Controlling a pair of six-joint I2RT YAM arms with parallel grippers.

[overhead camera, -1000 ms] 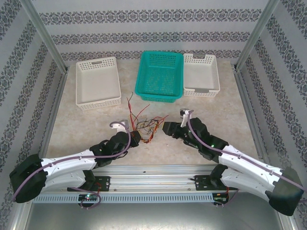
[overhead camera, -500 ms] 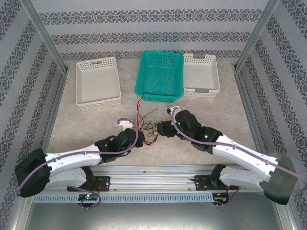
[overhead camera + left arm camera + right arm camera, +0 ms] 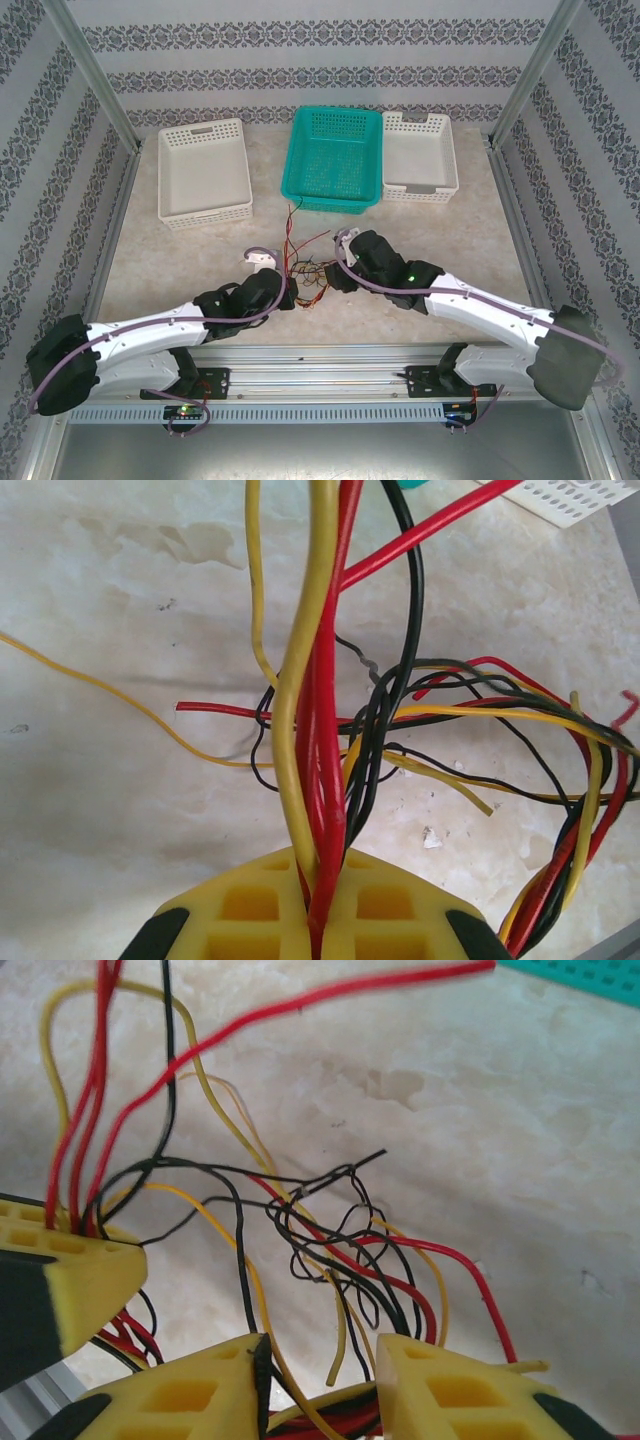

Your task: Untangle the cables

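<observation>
Between the two arms, on the front half of the surface (image 3: pixel 180 262), the cables (image 3: pixel 308 268) lie in one loose knot of red, yellow and black strands. One red strand runs out toward the teal basket (image 3: pixel 335 160).

Your left hand (image 3: pixel 322 870) is clamped on a small bundle of yellow and red strands, which rise straight out of its jaws. Your right hand (image 3: pixel 320 1355) has its jaws apart, with a gap wider than any strand. Some red and yellow strands pass low through this gap, but nothing is pinched yet.

Before you close the right hand, choose one strand only. The black loops (image 3: pixel 330 1230) just ahead of it look like the tightest part, so I would not close on them. Take a strand that is not in the left bundle. Otherwise both hands pull the same wire and the knot probably gets tighter.

Use the left hand as the anchor, and draw the right hand slowly away from it and a little upward. Watch the black loops while you pull. If they become smaller, stop and give some slack. Such thin strands may slip out, so seat the strand in the middle of the pads before you pull.
</observation>
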